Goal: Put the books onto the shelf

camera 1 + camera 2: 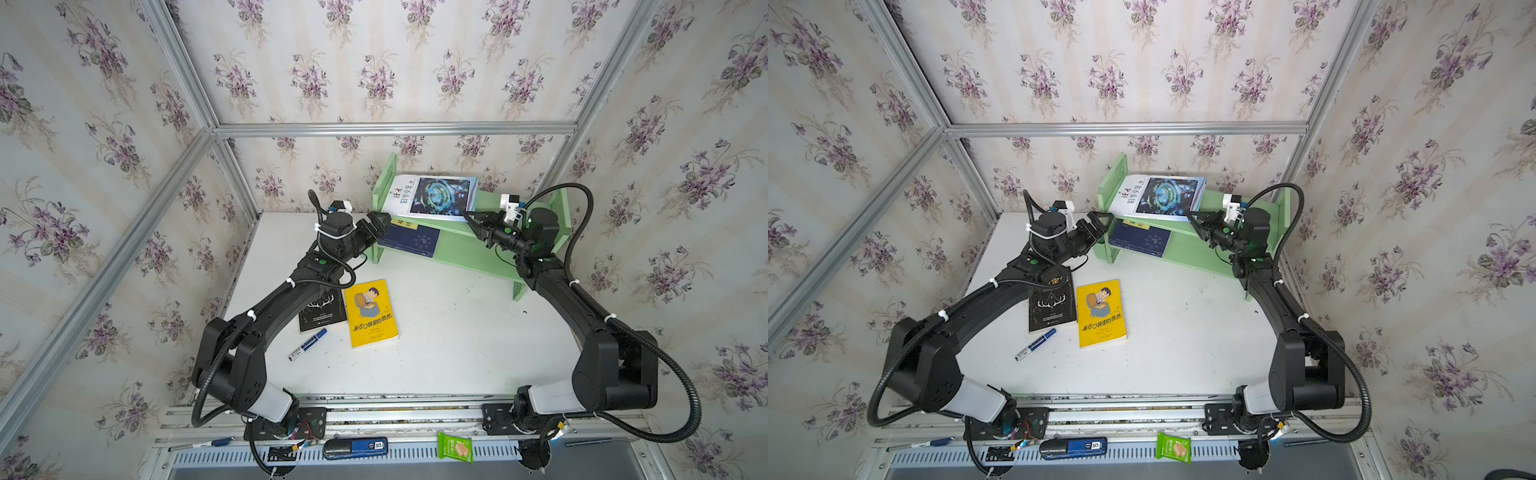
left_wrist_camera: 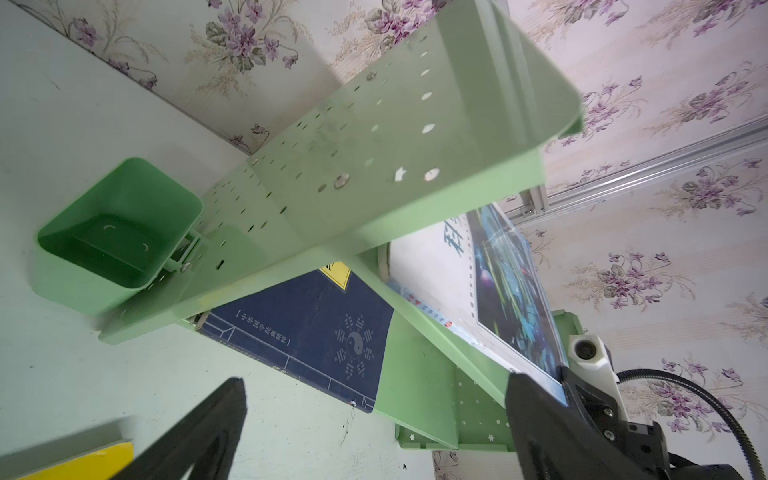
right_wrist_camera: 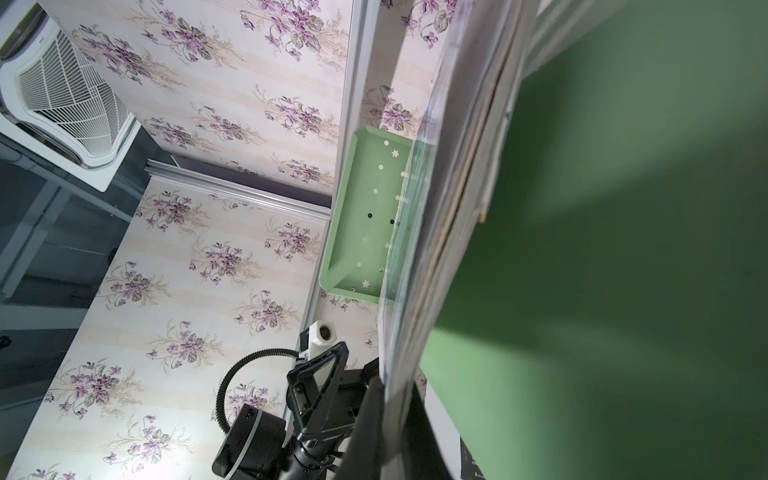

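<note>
The pale green shelf (image 1: 461, 253) (image 1: 1183, 249) stands at the back of the table. A white-blue swirl book (image 1: 432, 197) (image 1: 1156, 197) lies tilted on its upper tier. My right gripper (image 1: 470, 216) (image 3: 390, 415) is shut on that book's near right corner. A navy book (image 1: 409, 241) (image 2: 324, 332) lies flat on the lower tier. My left gripper (image 1: 376, 226) (image 2: 370, 419) is open beside the shelf's left end, holding nothing. A yellow cartoon-man book (image 1: 372, 313) and a black antler book (image 1: 322, 311) lie flat on the table, the black one partly under my left arm.
A blue marker pen (image 1: 307, 345) lies in front of the black book. A small green cup (image 2: 116, 237) hangs on the shelf's left end panel. On the front rail sit a green snack packet (image 1: 455, 448) and a blue device (image 1: 355, 448). Wallpapered walls stand close behind and beside the shelf.
</note>
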